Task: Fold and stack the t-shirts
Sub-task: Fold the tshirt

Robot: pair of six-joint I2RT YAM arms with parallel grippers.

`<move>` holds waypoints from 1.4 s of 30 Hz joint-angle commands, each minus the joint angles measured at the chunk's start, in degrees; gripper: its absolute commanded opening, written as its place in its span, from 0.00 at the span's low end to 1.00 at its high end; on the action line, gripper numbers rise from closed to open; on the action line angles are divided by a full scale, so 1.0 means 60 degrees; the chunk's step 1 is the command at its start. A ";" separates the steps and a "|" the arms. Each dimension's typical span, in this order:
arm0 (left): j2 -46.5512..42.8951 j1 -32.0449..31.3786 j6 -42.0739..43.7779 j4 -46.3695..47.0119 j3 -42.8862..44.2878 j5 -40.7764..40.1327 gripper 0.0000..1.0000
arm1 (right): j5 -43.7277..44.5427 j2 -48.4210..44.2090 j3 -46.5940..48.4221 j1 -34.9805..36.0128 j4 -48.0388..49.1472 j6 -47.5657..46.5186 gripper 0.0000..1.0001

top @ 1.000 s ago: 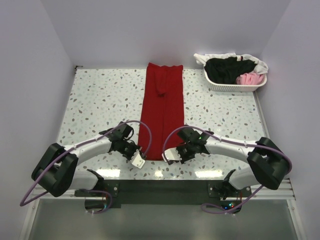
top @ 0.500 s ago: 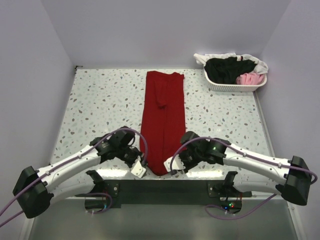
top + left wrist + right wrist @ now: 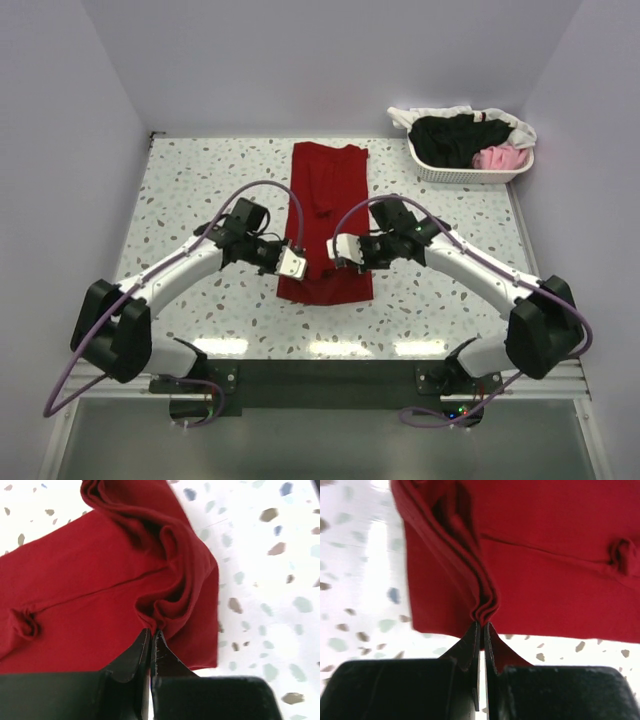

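Speckled table (image 3: 200, 190) | left tool (image 3: 151, 632), right tool (image 3: 482, 625) each clamped on red t-shirt (image 3: 328, 190) | folded-under layer hidden

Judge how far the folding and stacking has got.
Done: the dark red t-shirt is folded into a narrow strip. In hand: left claw and right claw each pinch its near end, lifted over the strip. Left: finishing that fold, then the black shirt, pink shirt and white shirt heaped in the basket; nothing is stacked.

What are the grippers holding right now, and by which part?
The dark red t-shirt: left gripper pinches bunched layers at its left edge, right gripper at its right edge.
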 commanded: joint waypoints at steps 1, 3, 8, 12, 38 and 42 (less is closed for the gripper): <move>0.0752 0.0415 0.0015 0.0807 0.0777 0.0283 0.00 | -0.0524 0.0662 0.0777 -0.0583 0.0729 -0.0823 0.00; 0.1365 0.0722 0.0147 0.0866 0.1216 0.0268 0.00 | -0.0626 0.1173 0.1069 -0.0949 0.0979 -0.1086 0.00; 0.2611 0.1206 0.0104 0.1437 0.2196 0.0195 0.00 | -0.0744 0.2230 0.1903 -0.1550 0.1374 -0.1395 0.00; 0.3506 0.1426 0.0060 0.1481 0.3091 0.0195 0.00 | -0.0758 0.3006 0.2432 -0.1873 0.1711 -0.1630 0.00; 0.6393 0.1939 -0.0377 0.2857 0.4938 -0.1078 0.17 | 0.0148 0.5557 0.3898 -0.2547 0.2165 -0.2202 0.17; 0.6438 0.2159 -0.1052 0.2829 0.5333 -0.1080 0.32 | 0.0559 0.5235 0.3767 -0.2562 0.2122 -0.2143 0.34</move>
